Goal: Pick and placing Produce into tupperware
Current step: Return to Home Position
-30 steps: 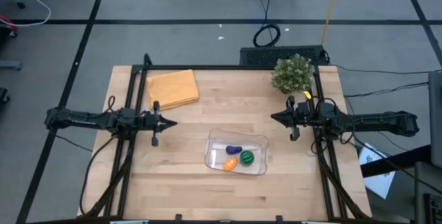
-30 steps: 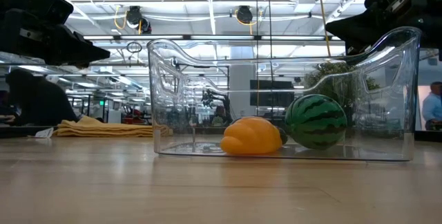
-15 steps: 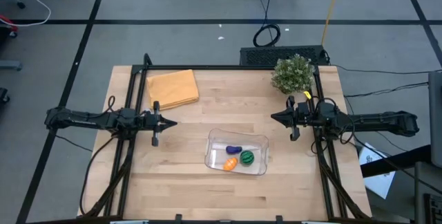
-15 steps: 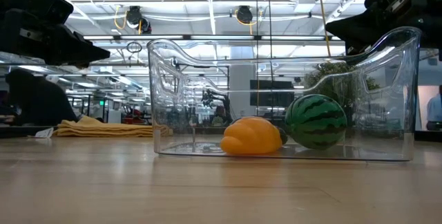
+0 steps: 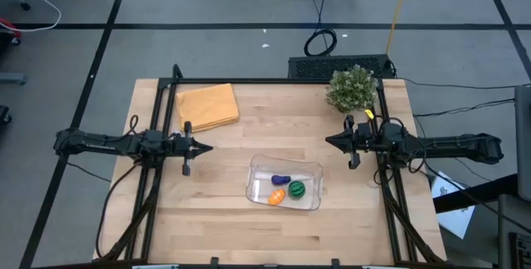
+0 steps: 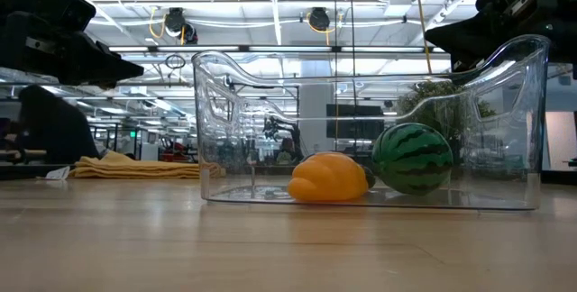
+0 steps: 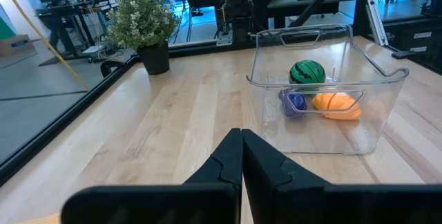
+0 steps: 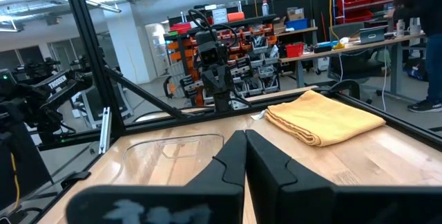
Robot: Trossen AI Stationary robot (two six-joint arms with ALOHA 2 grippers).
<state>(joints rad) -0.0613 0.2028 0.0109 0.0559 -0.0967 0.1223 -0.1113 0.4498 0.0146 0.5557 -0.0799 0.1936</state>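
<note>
The clear tupperware (image 5: 310, 188) stands on the table's near middle. Inside it lie the purple piece (image 5: 281, 178), the green striped round piece (image 5: 296, 189) and the orange piece (image 5: 277, 196). The low view shows the orange piece (image 6: 329, 177) and the green one (image 6: 413, 158) resting on the container's floor. My left gripper (image 5: 207, 146) hovers shut at the table's left, pointing level toward the middle. My right gripper (image 5: 328, 142) hovers shut at the table's right, pointing toward the middle. Neither is near the tupperware (image 7: 373, 92).
A folded orange-yellow cloth (image 5: 207, 105) lies at the far left of the table. A bushy green plant (image 5: 350, 88) stands at the far right corner. Black frame rails (image 5: 163, 111) run along both sides. Bare wood lies between the grippers.
</note>
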